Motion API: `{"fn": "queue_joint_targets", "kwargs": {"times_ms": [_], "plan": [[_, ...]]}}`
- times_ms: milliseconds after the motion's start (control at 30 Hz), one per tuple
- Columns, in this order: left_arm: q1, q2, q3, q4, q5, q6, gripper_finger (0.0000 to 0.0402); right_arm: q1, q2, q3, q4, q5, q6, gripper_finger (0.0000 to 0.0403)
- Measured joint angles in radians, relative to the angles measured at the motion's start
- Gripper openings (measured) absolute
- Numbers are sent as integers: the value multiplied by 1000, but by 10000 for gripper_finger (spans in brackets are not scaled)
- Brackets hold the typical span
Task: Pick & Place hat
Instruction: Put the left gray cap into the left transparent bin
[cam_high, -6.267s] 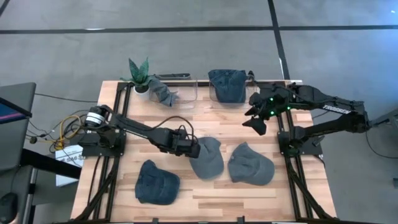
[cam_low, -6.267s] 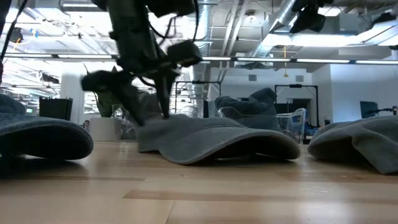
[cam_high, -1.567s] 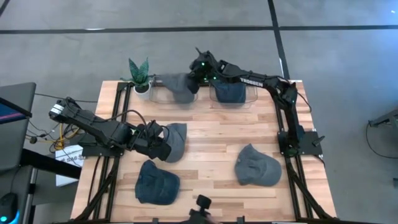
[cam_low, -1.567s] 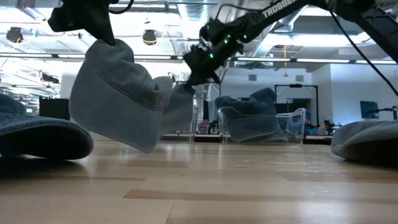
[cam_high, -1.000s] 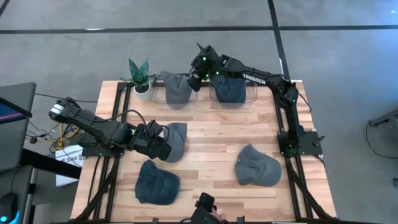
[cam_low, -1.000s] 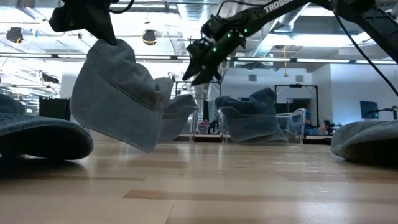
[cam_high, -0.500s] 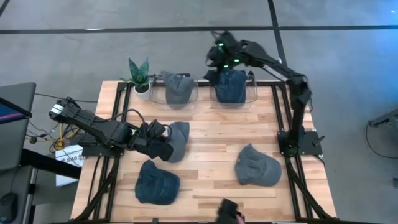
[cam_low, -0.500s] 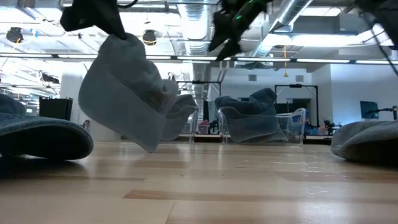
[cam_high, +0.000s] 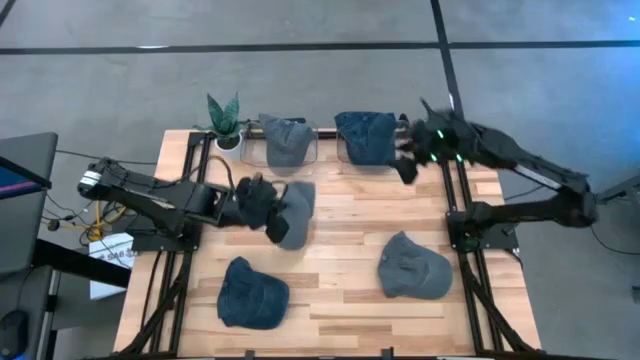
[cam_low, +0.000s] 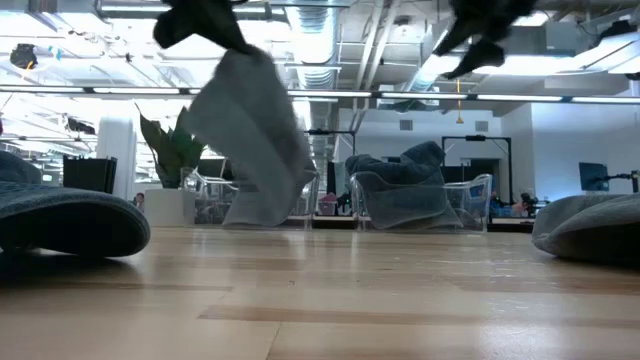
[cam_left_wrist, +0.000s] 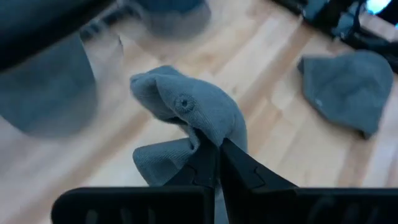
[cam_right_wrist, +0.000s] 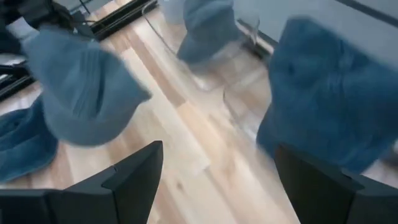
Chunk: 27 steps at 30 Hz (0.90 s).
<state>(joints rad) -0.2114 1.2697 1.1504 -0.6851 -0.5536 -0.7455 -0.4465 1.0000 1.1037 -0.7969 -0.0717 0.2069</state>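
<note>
My left gripper (cam_high: 268, 208) is shut on a grey hat (cam_high: 293, 210) above the table's left middle; the hat hangs from it in the low view (cam_low: 255, 130). My right gripper (cam_high: 405, 168) hovers open near the far right, beside the right clear bin (cam_high: 404, 140), with nothing between its fingers (cam_right_wrist: 219, 149). Another grey hat (cam_high: 285, 140) lies in the left clear bin. A blue hat (cam_high: 365, 135) lies in the right bin. A grey hat (cam_high: 410, 265) and a dark blue hat (cam_high: 252, 292) rest flat on the table. My left gripper pinches a fold of the hat's crown cloth (cam_left_wrist: 208, 138) between its two fingers, a little away from the top button (cam_left_wrist: 183, 102). The fingers come from the table's left, slanting down. The hat hangs slack below them, lifted off the table.
A potted plant (cam_high: 225, 120) stands at the far left corner beside the bins. Dark frame rails (cam_high: 470, 290) run along both table sides. Bare wood lies between the hats in the table's middle (cam_high: 340, 215).
My left gripper has carried its grey hat up and toward the table's right and far edge; the hat now hangs narrower and higher. My right gripper has swung from the left bin toward the table's right edge, past the right bin, leaving the other grey hat in the left bin.
</note>
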Motion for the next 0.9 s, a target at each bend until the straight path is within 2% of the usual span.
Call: {"fn": "queue_joint_targets", "kwargs": {"times_ms": [133,300,400,500,667,767,900], "plan": [[95,0,81,2,-1,190,0,103,-155,-164,32,94,145,296],[229,-2,187,12,28,449,0,206,-248,-283,35,189,287,296],[323,-2,216,41,59,557,0,250,-260,-317,36,240,355,296],[420,-2,220,74,140,639,0,282,-260,-334,48,284,395,296],[564,42,219,84,185,817,0,313,-252,-341,113,352,422,296],[662,85,215,72,239,869,0,316,-241,-341,164,388,423,296],[763,155,192,71,213,902,0,315,-218,-341,223,397,424,296]]}}
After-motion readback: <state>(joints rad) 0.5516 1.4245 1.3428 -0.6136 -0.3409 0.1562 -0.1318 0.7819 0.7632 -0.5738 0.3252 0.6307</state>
